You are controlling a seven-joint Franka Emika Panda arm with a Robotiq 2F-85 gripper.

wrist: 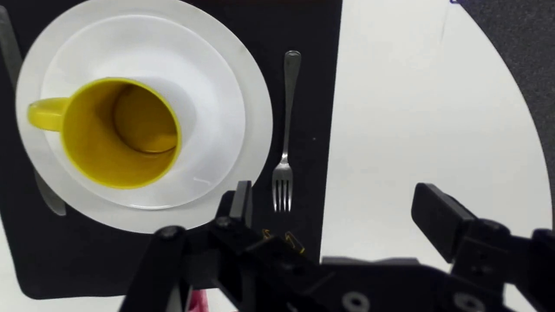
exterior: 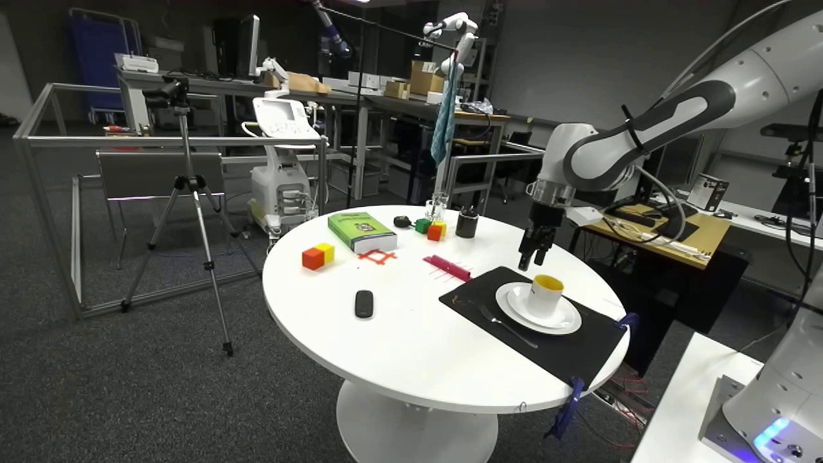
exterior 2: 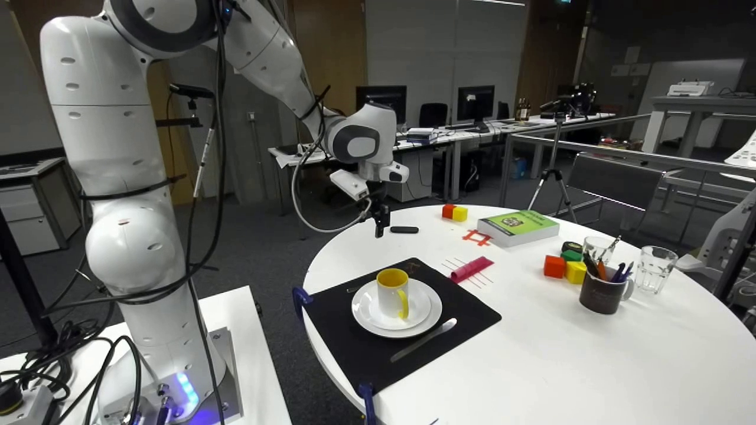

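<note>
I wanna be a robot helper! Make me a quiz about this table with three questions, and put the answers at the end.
1. The yellow-lined cup has a handle. What lies on the black mat on the side it points to?
2. True or false: the gripper is open and holds nothing.
3. How many white plates are stacked under the cup?

Key:
1. A knife.
2. True.
3. Two.

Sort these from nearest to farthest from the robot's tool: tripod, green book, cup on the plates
In both exterior views, from the tool:
1. Cup, lower down, on the plates.
2. Green book, across the table.
3. Tripod, on the floor beyond the table.
</note>
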